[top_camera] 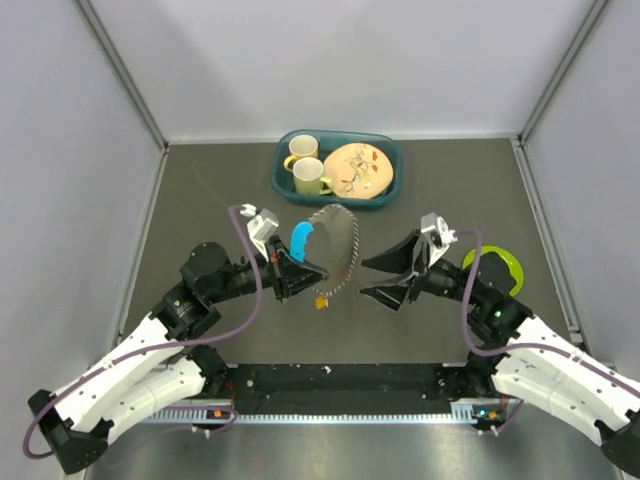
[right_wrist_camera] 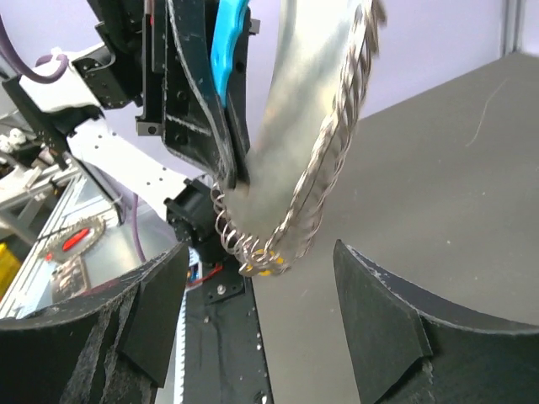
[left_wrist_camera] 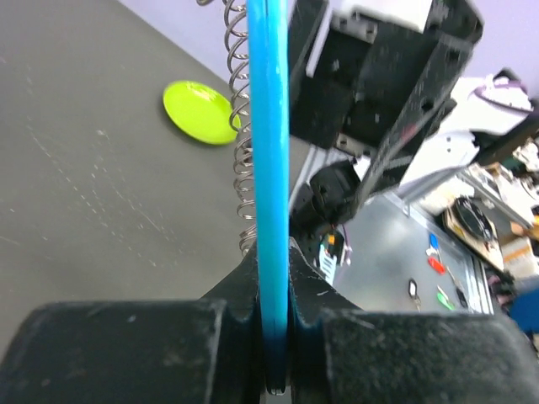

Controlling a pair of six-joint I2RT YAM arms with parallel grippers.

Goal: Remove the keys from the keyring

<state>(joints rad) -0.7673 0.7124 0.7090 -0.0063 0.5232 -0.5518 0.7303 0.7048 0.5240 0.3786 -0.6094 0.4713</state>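
Note:
My left gripper [top_camera: 298,268] is shut on the teal-blue head piece [top_camera: 302,240] of the keys and holds the bunch above the table. A curved silvery metal strip [top_camera: 345,235] arcs from it, edged by the keyring's thin wire coils [top_camera: 343,275], with an orange-yellow piece [top_camera: 322,300] hanging lowest. In the left wrist view the blue piece [left_wrist_camera: 269,168] stands edge-on between the closed fingers, the coils [left_wrist_camera: 242,143] to its left. My right gripper [top_camera: 368,278] is open and empty, just right of the bunch. In its view [right_wrist_camera: 261,337] the orange-yellow piece [right_wrist_camera: 266,268] and coils [right_wrist_camera: 232,236] hang between the spread fingers.
A teal tray [top_camera: 385,195] at the back holds two yellow mugs [top_camera: 310,175] and a patterned plate [top_camera: 357,170]. A lime-green plate [top_camera: 505,265] lies on the table beside the right arm; it also shows in the left wrist view [left_wrist_camera: 202,112].

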